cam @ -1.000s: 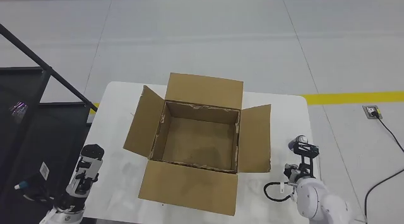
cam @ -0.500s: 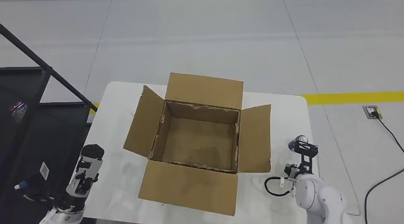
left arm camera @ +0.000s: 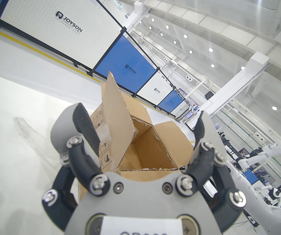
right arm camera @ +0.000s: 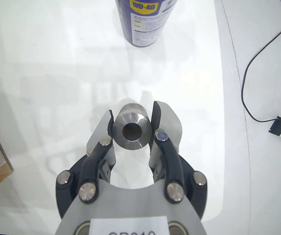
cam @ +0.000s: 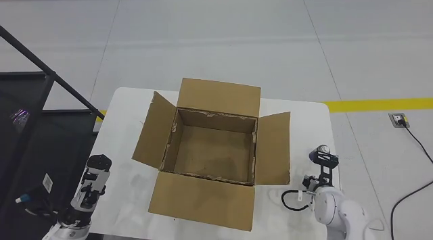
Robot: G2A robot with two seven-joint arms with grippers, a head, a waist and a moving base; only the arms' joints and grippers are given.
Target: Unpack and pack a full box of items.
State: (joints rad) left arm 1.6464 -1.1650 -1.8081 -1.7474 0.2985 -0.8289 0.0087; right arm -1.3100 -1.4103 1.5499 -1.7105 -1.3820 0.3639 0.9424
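Presently the right jaws are part open around a metal cylinder [right arm camera: 132,130].

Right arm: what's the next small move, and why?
Probably lift the right gripper straight up. Its fingers are part open around the metal cylinder, and the cardboard box stands open with a bare floor. The spray can stands close ahead, so rising first seems safer than swinging toward the box right away.

Open cardboard box [cam: 218,96] on table [cam: 304,122], left arm [cam: 91,191], right arm [cam: 326,176] at near corners
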